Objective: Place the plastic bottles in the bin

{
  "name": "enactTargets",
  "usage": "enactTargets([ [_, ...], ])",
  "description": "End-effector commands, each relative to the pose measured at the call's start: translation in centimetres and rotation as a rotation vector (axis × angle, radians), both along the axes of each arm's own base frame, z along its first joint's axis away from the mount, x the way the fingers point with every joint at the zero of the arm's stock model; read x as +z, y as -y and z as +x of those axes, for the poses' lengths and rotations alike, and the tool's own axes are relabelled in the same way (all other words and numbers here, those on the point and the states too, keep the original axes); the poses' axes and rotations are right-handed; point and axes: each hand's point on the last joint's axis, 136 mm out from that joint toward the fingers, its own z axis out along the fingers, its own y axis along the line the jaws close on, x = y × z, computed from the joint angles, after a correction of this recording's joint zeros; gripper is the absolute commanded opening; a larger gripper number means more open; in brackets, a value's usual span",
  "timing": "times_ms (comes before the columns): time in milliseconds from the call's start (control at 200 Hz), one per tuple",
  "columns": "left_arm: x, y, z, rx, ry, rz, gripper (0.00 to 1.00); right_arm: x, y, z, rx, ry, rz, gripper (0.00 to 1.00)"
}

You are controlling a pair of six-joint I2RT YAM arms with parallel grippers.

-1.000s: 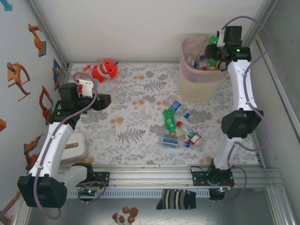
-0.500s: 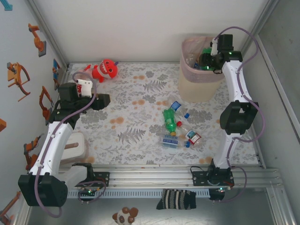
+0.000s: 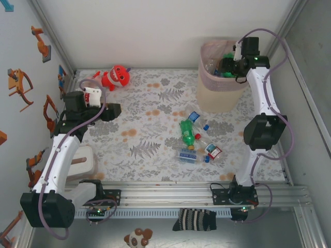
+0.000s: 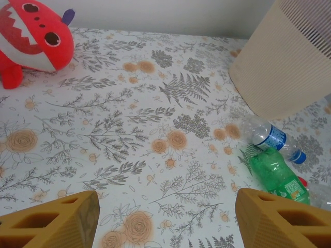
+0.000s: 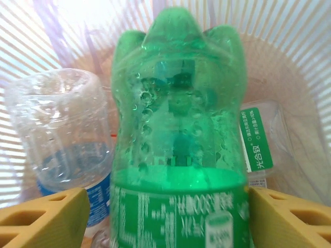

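dimpled green bottle (image 5: 178,150), deeper in bin (image 3: 214,98)

1. I count four plastic bottles (image 3: 187,133) lying on the table (image 3: 155,93): one green, three clear.
2. I see three more inside the bin (image 3: 217,98): one green bottle (image 5: 178,129), two clear.
3. One red plush toy (image 3: 116,77).

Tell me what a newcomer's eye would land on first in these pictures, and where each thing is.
A green plastic bottle looms close in the right wrist view, between the right arm's jaws, over the mouth of the tall bin with pink mesh rim and cream body at the far right of the floral table. A bright red plush toy with white teeth sits at the far left. A loose cluster of small plastic bottles lies mid-table, nearer the right arm.
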Motion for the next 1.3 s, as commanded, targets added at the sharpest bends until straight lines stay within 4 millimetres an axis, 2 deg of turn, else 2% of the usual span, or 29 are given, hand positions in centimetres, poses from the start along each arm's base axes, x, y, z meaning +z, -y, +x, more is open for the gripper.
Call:
enactTargets([
  [0,0.8,0.1,0.2,-0.018,0.029,-0.009,0.69,5.1,-0.3,-2.0,0.004,0.088,0.019,0.78],
  [270,0.8,0.0,0.2,-0.012,0.029,-0.012,0.69,8.2,-1.0,-4.5,0.025,0.132,0.038,0.74],
  [456,0.8,0.0,0.3,-0.015,0.028,-0.015,0.69,9.0,-2.0,-6.7,0.035,0.140,0.037,0.69],
  [706,0.7,0.1,0.3,-0.017,0.023,-0.023,0.69,8.1,-3.0,-9.1,0.040,0.098,-0.013,0.60],
  [926,0.8,0.2,0.3,-0.023,0.021,-0.030,0.69,6.5,-1.0,-8.9,-0.040,0.047,-0.103,0.50],
  [1047,0.8,0.1,0.3,-0.017,0.023,-0.027,0.69,6.6,-0.6,-9.0,-0.060,0.051,-0.114,0.47],
  [1182,0.7,0.2,0.4,-0.020,0.021,-0.030,0.69,7.8,-2.1,-10.0,-0.022,0.074,-0.092,0.47],
  [1297,0.7,0.1,0.4,-0.018,0.021,-0.030,0.69,8.1,-4.6,-11.5,0.027,0.074,-0.091,0.47],
])
